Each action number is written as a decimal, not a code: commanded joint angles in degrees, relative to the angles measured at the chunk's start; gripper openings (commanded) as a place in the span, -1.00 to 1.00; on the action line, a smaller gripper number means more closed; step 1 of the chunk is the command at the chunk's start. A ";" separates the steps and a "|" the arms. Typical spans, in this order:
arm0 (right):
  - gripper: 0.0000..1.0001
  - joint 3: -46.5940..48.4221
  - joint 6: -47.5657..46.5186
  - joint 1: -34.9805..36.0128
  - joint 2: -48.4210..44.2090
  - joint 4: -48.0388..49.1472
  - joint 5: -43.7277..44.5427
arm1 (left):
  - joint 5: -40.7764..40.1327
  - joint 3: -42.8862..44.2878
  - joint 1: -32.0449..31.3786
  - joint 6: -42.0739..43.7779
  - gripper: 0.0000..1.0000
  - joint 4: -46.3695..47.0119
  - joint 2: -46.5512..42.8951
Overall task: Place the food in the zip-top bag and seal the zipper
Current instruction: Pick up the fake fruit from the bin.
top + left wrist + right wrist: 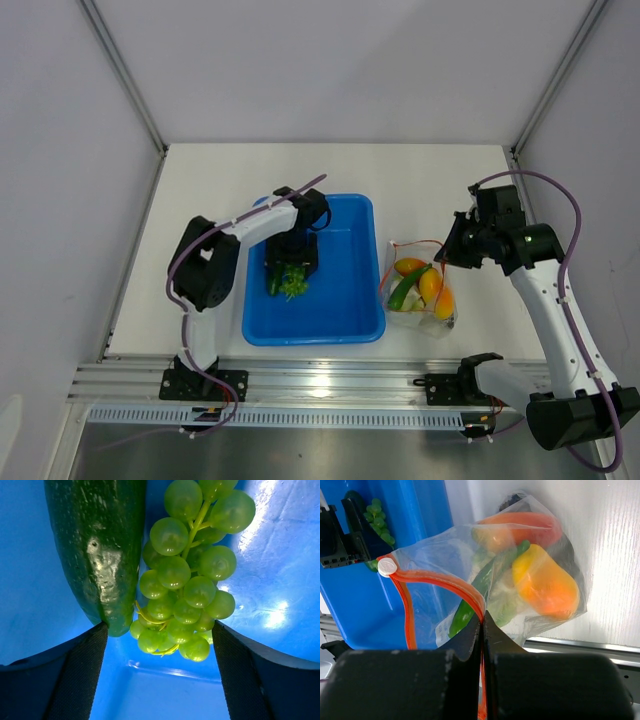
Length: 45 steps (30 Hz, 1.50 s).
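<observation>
Left fingers (75, 680) released, straddling the green grape bunch (187, 575) beside the cucumber (100, 550) in the blue tray (30, 580), apparently the next pick. Right fingers (420, 680) clenched on the zipper (440, 585), propping open the part-filled zip-top bag (440, 550) just ahead of them.

A blue rectangular tray (345, 295) sits on the white counter (440, 180) directly beneath the left claw (290, 278) and to the left of the right claw (447, 255), with a ribbed metal rail (330, 382) nearer than both.

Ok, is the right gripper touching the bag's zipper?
Touching. The right wrist view shows the right gripper pinched shut on the orange-red zipper at the mouth of the zip-top bag, with no gap between them.
</observation>
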 commanded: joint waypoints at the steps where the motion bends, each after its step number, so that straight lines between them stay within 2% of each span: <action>1: -1.00 -0.43 0.32 0.32 -0.61 1.39 0.55 | 4.28 -4.74 0.64 -1.83 0.68 6.99 2.05; 10: -1.00 -0.69 0.50 0.32 -0.52 1.92 0.47 | 4.20 -7.74 0.46 -3.77 0.47 8.59 -0.15; 13: -1.00 -0.87 0.50 0.40 -0.52 1.92 0.47 | 4.63 -9.59 0.29 -3.95 0.31 9.99 -1.55; 14: -1.00 -0.95 0.58 0.40 -0.69 1.92 0.55 | 4.89 -10.03 0.11 -3.95 0.14 10.25 -1.64; 15: -1.00 -0.87 0.59 0.49 -0.78 1.92 0.47 | 5.07 -10.21 0.11 -4.03 0.10 10.43 -1.56; 23: -1.00 -0.78 0.67 0.58 -0.87 1.75 0.64 | 6.21 -10.65 -0.06 -4.65 0.12 10.43 0.11; 25: -1.00 -0.78 0.59 0.58 -1.13 1.66 0.73 | 6.21 -10.30 -0.06 -4.39 0.07 10.34 0.29; 27: -1.00 -0.78 0.59 0.49 -1.22 1.48 0.82 | 6.30 -9.86 -0.15 -3.86 -0.06 10.34 0.20; 28: -1.00 -0.78 0.50 0.49 -1.31 1.48 0.90 | 6.39 -9.60 -0.15 -3.69 -0.22 10.43 0.20; 30: -1.00 -0.69 0.50 0.49 -1.40 1.48 0.99 | 6.56 -9.51 -0.06 -3.42 -0.31 10.52 -0.32; 36: -1.00 -0.69 0.50 0.67 -1.49 1.48 0.99 | 6.65 -8.90 -0.15 -2.54 -0.75 10.35 -4.09; 39: -1.00 -0.60 0.67 0.58 -1.49 1.48 0.99 | 6.91 -6.44 -0.15 -2.19 -0.84 8.24 -7.51; 43: -1.00 -0.78 0.76 0.58 -1.40 1.48 1.08 | 6.92 -3.28 -0.50 -1.93 -0.85 5.95 -12.80; 45: -1.00 -0.69 0.94 0.49 -1.31 1.75 0.91 | 6.92 -1.34 -0.68 -1.58 -0.95 4.55 -15.08</action>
